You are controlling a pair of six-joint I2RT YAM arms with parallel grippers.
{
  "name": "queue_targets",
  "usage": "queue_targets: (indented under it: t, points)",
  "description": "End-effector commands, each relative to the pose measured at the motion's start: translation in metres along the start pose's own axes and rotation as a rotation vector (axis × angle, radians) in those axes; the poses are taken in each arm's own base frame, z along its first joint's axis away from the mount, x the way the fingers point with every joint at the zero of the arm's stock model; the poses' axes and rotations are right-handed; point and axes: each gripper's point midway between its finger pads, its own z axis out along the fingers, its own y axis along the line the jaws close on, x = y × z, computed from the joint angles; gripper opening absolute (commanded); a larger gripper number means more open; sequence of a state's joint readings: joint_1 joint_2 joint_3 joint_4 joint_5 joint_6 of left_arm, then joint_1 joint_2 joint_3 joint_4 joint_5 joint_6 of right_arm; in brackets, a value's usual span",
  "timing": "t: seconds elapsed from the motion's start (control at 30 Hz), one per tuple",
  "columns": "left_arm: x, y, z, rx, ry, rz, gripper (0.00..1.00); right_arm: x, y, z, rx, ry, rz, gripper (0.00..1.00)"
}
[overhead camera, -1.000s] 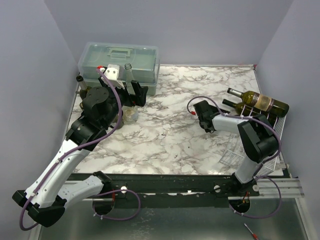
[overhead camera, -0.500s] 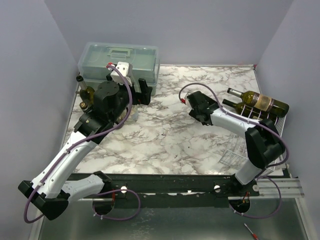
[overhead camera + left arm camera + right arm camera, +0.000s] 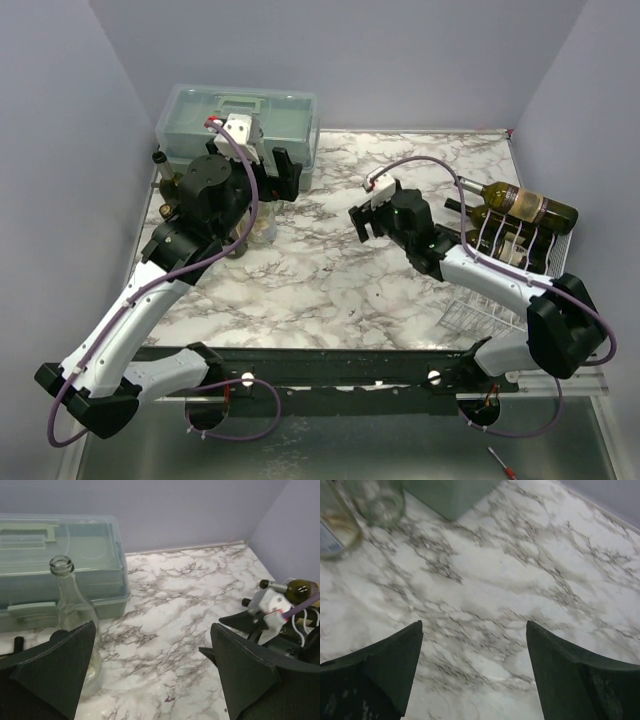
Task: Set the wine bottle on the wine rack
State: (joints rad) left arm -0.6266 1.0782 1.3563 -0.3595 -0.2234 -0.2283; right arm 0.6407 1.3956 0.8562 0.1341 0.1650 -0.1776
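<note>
By the right edge of the tabletop (image 3: 330, 290), three dark bottles (image 3: 520, 203) are seen lying across the wine rack (image 3: 470, 315). The right hand (image 3: 474, 624) has been drawn off to mid-tabletop, fingers spread, nothing held. Towards the far left corner, the left hand (image 3: 152, 626) is held, fingers wide apart, up to a clear bottle (image 3: 70, 605) standing before the toolbox (image 3: 60, 545). That bottle is judged to be the next to fetch.

Left arm (image 3: 130, 320): stretched forward, elbow raised, wrist nearly level. Left gripper (image 3: 152, 630): jaws spread wide, holding nothing. Right arm (image 3: 480, 270): low, reaching forward and left. Right gripper (image 3: 474, 625): jaws parted wide, holding nothing, angled downward.
</note>
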Motion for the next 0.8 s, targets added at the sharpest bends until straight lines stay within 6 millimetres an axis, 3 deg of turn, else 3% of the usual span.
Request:
queue_targets:
  t: [0.0, 0.17, 0.3, 0.43, 0.63, 0.77]
  points:
    - [0.003, 0.031, -0.017, -0.077, -0.034, 0.016, 0.99, -0.089, 0.026, -0.003, -0.145, -0.357, 0.275, 0.87]
    - [-0.010, 0.040, -0.037, -0.106, -0.097, 0.041, 0.99, -0.124, 0.056, -0.007, -0.334, -0.512, 0.454, 0.87]
    - [-0.009, 0.047, -0.038, -0.134, -0.114, 0.051, 0.99, -0.143, 0.080, -0.012, -0.384, -0.599, 0.505, 0.92]
    - [-0.015, 0.050, -0.045, -0.142, -0.142, 0.039, 0.99, -0.154, 0.119, -0.001, -0.479, -0.552, 0.540, 1.00]
    - [-0.027, 0.057, -0.057, -0.172, -0.185, 0.031, 0.99, -0.171, 0.179, 0.000, -0.541, -0.557, 0.507, 1.00]
    - [-0.033, 0.069, -0.066, -0.229, -0.217, 0.022, 0.99, -0.182, 0.204, 0.015, -0.553, -0.526, 0.568, 0.99]
